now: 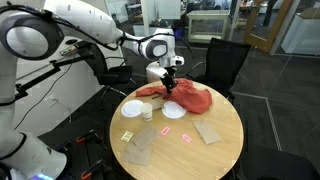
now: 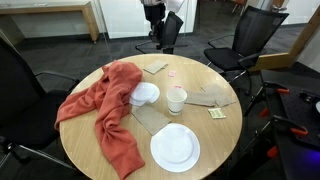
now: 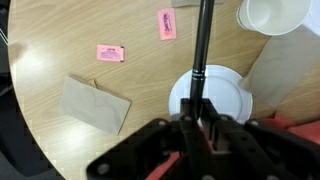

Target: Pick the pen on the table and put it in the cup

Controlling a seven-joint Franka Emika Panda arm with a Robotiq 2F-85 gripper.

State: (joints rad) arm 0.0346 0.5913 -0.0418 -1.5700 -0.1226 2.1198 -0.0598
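**Pen in grasp, over disc, short of cup**

Item 1. End effector (image 3: 203, 110): nearest the wrist camera, at the bottom edge of its view. Its fingers are closed on the pen (image 3: 200, 50). The pen is black, slim and long. It is clamped at one end, and the free length points up the frame, away from the fingers.

Item 2. Table (image 3: 60, 40): round, pale wood. Contents, left to right in the wrist view:
- Brown paper (image 3: 95, 103), lying flat, well apart from the pen.
- Two pink sweetener packets (image 3: 110, 52), lying flat, one nearer the pen than the other.
- Disc (image 3: 228, 95), flat and white, directly beneath the pen shaft.
- Cup (image 3: 272, 15), small and white with its mouth up, at the top right. It is near the pen's far end but not under it.
- Red cloth (image 3: 295, 125), at the lower right edge, just beside the disc.

Item 3. Plate (image 2: 175, 147): large and white, seen in an exterior view beyond the cup from the disc. It has no part in the task.

Status: the pick looks done and the placing is not.

Hazards, as judged:
- Opening the fingers here would drop the pen on the disc, since the cup is off to one side.
- The mouth is narrow and the pen long, so a small aiming error could put the tip on the rim.
- The cup looks light, so a sideways knock from the shaft could topple it.
- With only one end held, the pen may swing or slip.
- The cloth lies close enough to snag on a low pass.
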